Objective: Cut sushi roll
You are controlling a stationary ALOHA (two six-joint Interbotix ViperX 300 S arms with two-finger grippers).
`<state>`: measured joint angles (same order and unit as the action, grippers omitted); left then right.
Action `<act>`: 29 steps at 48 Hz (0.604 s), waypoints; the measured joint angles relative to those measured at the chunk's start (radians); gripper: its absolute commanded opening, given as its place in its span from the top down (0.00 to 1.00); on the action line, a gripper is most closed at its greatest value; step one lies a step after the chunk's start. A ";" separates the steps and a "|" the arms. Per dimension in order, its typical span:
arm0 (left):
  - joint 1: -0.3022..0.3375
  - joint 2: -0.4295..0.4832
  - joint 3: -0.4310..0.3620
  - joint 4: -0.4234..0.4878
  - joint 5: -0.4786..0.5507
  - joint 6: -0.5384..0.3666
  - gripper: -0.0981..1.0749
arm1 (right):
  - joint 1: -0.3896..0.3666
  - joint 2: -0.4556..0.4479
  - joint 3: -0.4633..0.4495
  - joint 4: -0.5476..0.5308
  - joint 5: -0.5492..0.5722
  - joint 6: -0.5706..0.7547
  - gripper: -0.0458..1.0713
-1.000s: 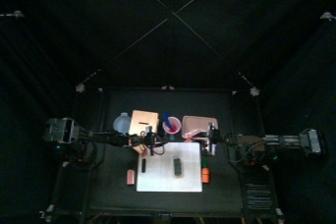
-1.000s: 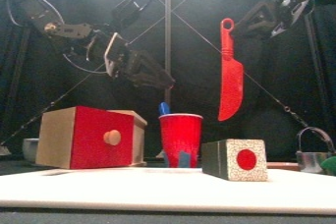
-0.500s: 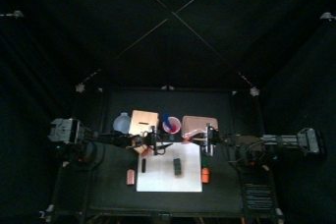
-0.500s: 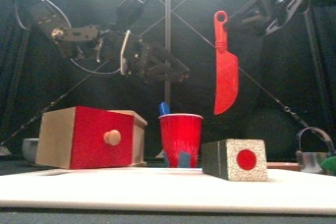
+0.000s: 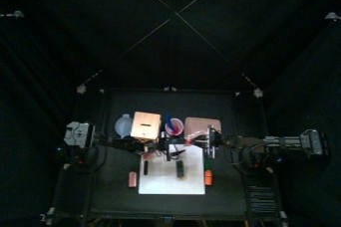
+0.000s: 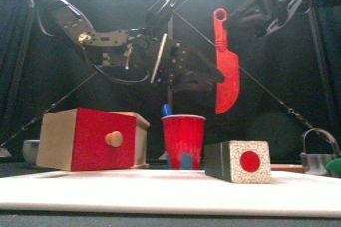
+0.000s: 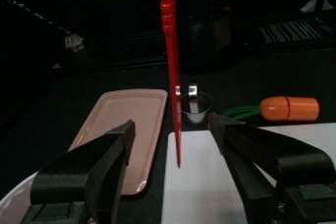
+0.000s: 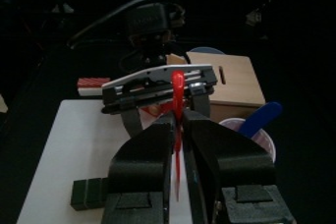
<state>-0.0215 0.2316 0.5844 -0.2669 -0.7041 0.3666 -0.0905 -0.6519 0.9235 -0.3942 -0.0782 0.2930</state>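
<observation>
Now that the left fingers (image 7: 105,154) have swung in and spread wide on either side of the long red plastic knife (image 6: 228,72), which hangs blade-down from the clenched right fingers (image 8: 138,159), I judge a handover comes before any cutting. I count one knife and one small dark sushi roll (image 8: 82,195), which lies on the white cutting board (image 8: 79,140) below.

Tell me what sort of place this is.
Likely a robot test pen: black curtains ring a small table, and the right pincer holds a red toy knife above a white board.
</observation>
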 measured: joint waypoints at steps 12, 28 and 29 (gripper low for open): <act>0.002 0.043 -0.026 -0.040 -0.034 0.000 0.14 | 0.000 0.000 0.000 0.000 -0.003 0.000 0.46; -0.008 0.072 -0.046 -0.048 -0.037 -0.012 0.31 | 0.000 0.000 0.000 -0.002 -0.014 0.000 0.46; -0.008 0.074 -0.048 -0.048 -0.037 -0.012 0.31 | 0.000 0.000 0.000 -0.002 -0.015 0.000 0.46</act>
<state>-0.0291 0.3053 0.5369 -0.3145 -0.7409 0.3543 -0.0905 -0.6519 0.9235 -0.3958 -0.0936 0.2930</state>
